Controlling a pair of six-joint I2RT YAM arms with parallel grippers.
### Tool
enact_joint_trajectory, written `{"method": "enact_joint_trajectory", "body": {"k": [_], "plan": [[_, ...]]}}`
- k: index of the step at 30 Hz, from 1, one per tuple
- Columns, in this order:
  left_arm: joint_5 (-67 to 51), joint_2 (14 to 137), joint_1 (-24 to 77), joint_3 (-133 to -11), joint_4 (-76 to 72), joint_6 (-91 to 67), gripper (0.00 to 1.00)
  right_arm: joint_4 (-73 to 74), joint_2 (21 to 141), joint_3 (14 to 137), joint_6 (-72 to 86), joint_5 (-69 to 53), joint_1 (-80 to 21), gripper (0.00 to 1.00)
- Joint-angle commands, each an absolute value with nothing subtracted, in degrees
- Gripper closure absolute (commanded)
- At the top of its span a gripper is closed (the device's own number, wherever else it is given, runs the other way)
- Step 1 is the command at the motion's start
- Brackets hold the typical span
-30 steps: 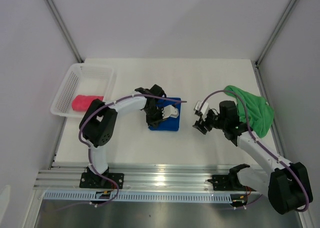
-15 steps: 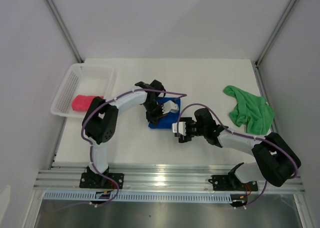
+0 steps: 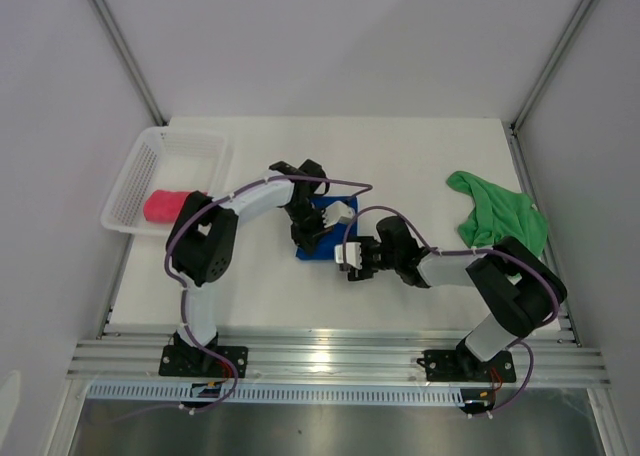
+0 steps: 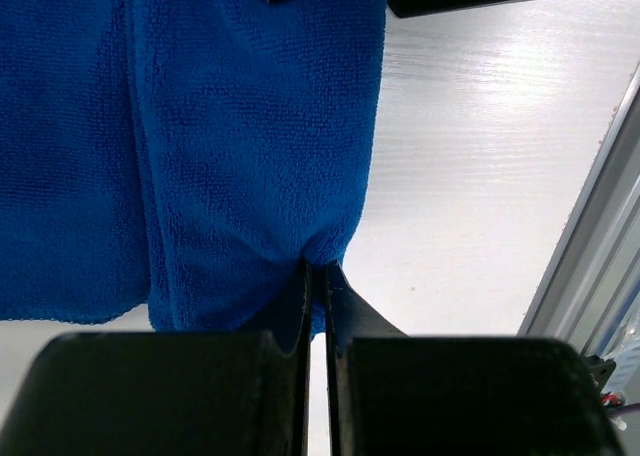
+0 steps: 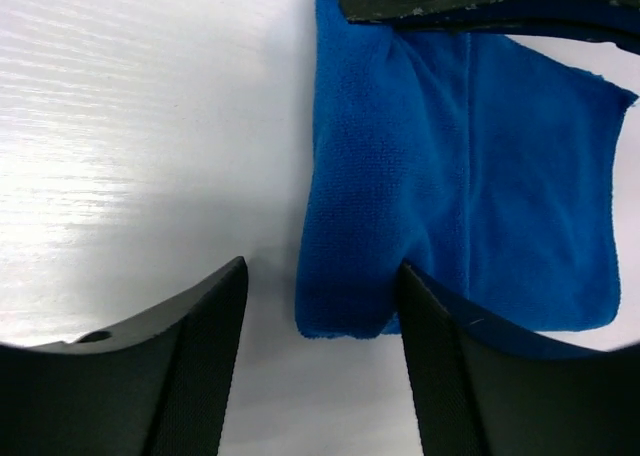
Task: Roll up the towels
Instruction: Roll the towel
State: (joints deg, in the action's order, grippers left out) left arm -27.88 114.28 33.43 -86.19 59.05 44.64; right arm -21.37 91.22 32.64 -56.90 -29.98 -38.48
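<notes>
1. Two fingers of the left gripper [image 4: 318,271] are pressed flat together, pinching a puckered bit of the royal blue towel [image 4: 200,126] at its edge.
2. The right gripper [image 5: 320,276] has its jaws spread, one finger on each side of that towel's near corner, where a thick folded edge ends. Whether they touch the cloth I cannot tell.
3. The blue towel lies partly folded on the white table [image 3: 400,156] between the two grippers. Its fold line runs straight away from the right jaws toward the left gripper.
4. Both arms are at this towel. The left already holds it, so the roll probably turns on the right jaws closing on the corner directly ahead of them.
5. Farther out, the green towel [image 3: 500,221] lies crumpled near the right edge, well apart. The pink-red towel [image 3: 170,204] lies rolled in the white mesh basket [image 3: 165,136] at far left.
</notes>
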Motion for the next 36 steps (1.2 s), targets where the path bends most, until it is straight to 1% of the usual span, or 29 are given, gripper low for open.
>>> {"method": "enact_joint_trajectory", "body": {"k": [1, 2, 3, 5, 6, 8, 9, 10, 15, 18, 23, 28, 30, 32, 36], "plan": [[-31.6, 114.5, 32.6, -87.8, 60.6, 45.4, 0.99, -25.5, 93.2, 34.6, -54.9, -29.3, -38.9, 0.41], [-32.0, 114.5, 32.4, -87.7, 60.6, 45.4, 0.99, -24.9, 93.3, 34.7, -54.6, -28.7, -38.8, 0.45], [-32.1, 114.5, 32.4, -87.7, 60.7, 45.4, 0.99, -24.6, 93.4, 35.0, -54.5, -28.7, -38.7, 0.55], [-32.3, 114.5, 32.2, -87.8, 61.0, 45.6, 0.99, -24.3, 93.3, 35.2, -53.6, -28.7, -38.8, 0.70], [-32.8, 114.5, 32.2, -87.9, 61.3, 45.7, 0.99, -24.0, 93.4, 35.6, -53.2, -28.5, -38.8, 0.80], [-33.1, 114.1, 32.1, -87.9, 61.6, 45.9, 0.89, -21.8, 93.8, 36.7, -51.8, -28.5, -38.8, 0.86], [-33.4, 113.8, 32.1, -87.9, 61.8, 46.0, 0.84, -21.1, 94.0, 38.0, -50.8, -28.2, -38.8, 0.92], [-33.5, 113.6, 31.9, -87.9, 61.9, 46.0, 0.74, -20.5, 94.0, 38.5, -50.1, -28.2, -38.7, 0.94], [-35.8, 111.0, 31.0, -87.4, 63.6, 45.9, 0.66, -12.6, 92.7, 41.1, -46.9, -32.2, -37.4, 0.99], [-37.7, 109.3, 30.4, -86.8, 66.0, 45.4, 0.60, -5.5, 91.8, 43.9, -44.4, -36.7, -36.5, 1.00], [-36.0, 104.8, 30.2, -80.8, 63.6, 45.9, 0.57, 1.0, 91.3, 46.0, -39.9, -40.7, -36.2, 1.00], [-35.0, 99.7, 28.3, -80.9, 66.3, 48.5, 0.53, 4.4, 91.2, 47.3, -32.6, -42.9, -35.0, 1.00], [-32.2, 98.4, 27.9, -80.7, 66.4, 50.1, 0.50, 6.6, 92.7, 49.4, -31.2, -44.5, -34.9, 1.00], [-29.6, 97.1, 27.8, -80.2, 65.4, 51.5, 0.49, 9.4, 93.5, 50.6, -30.0, -45.5, -34.7, 1.00], [-31.2, 95.5, 27.8, -78.4, 65.3, 52.7, 0.48, 10.5, 93.9, 51.2, -26.3, -46.6, -34.4, 1.00]]}}
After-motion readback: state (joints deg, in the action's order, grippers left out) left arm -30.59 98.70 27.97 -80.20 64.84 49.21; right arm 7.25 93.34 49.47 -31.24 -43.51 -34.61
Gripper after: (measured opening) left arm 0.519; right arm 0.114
